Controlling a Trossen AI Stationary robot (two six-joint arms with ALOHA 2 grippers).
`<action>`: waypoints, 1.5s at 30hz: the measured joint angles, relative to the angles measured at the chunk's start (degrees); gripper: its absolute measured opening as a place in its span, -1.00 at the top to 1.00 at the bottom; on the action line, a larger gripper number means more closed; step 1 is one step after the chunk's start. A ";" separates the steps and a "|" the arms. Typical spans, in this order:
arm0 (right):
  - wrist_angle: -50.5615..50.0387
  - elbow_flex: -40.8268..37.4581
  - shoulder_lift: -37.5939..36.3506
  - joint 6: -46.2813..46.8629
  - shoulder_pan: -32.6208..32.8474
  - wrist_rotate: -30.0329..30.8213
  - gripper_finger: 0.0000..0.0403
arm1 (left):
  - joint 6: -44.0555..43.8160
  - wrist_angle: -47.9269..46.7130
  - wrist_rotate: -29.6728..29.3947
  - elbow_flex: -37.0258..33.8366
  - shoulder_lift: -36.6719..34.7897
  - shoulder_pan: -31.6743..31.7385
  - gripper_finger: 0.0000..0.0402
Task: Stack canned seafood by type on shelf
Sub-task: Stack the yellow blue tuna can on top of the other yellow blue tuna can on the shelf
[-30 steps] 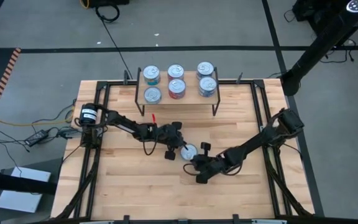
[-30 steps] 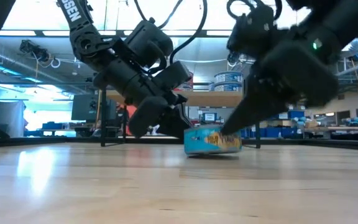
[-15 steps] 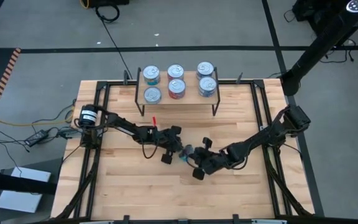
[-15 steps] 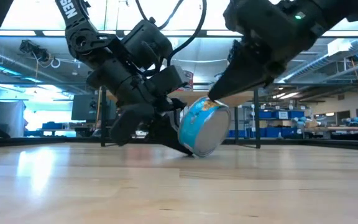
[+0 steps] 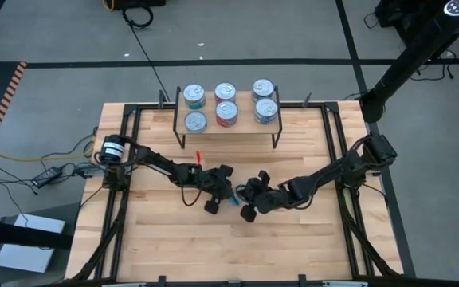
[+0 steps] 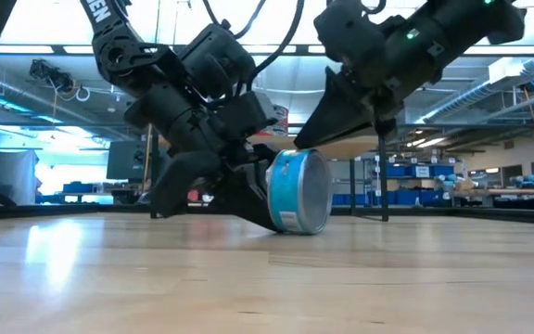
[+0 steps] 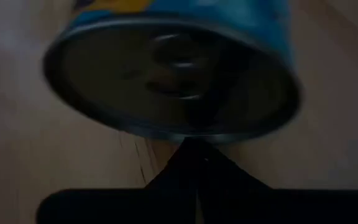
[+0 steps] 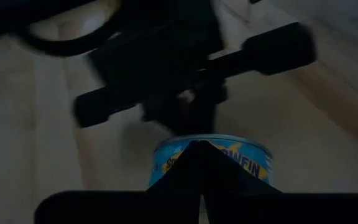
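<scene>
On the small light-wood shelf (image 5: pixel 228 119) six silver-lidded tins (image 5: pixel 226 112) sit sorted; a teal tin (image 6: pixel 298 192) remains, seemingly tipped between both closed grippers (image 5: pixel 229 194) (image 5: pixel 248 194).

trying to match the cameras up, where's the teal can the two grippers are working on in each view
High view: the teal can is a sliver between the two grippers at table centre.
Low view: the can stands on edge at picture centre.
Left wrist view: its silver end fills the upper picture.
Right wrist view: its label is low centre.
Shared landmark: the left gripper, touching the can.
</scene>
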 joint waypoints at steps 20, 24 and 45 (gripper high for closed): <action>-0.30 -0.09 0.07 1.29 -0.97 1.49 0.85 | -13.63 -6.86 -8.89 -10.08 -14.45 -4.03 1.00; -0.23 -0.10 0.09 1.29 -1.49 1.62 0.81 | -24.45 4.38 -15.01 -19.17 -20.33 -8.16 0.99; 0.35 -0.20 -1.44 -0.18 -2.28 9.03 0.77 | -33.33 10.42 -39.06 -10.02 -11.48 -19.71 -0.09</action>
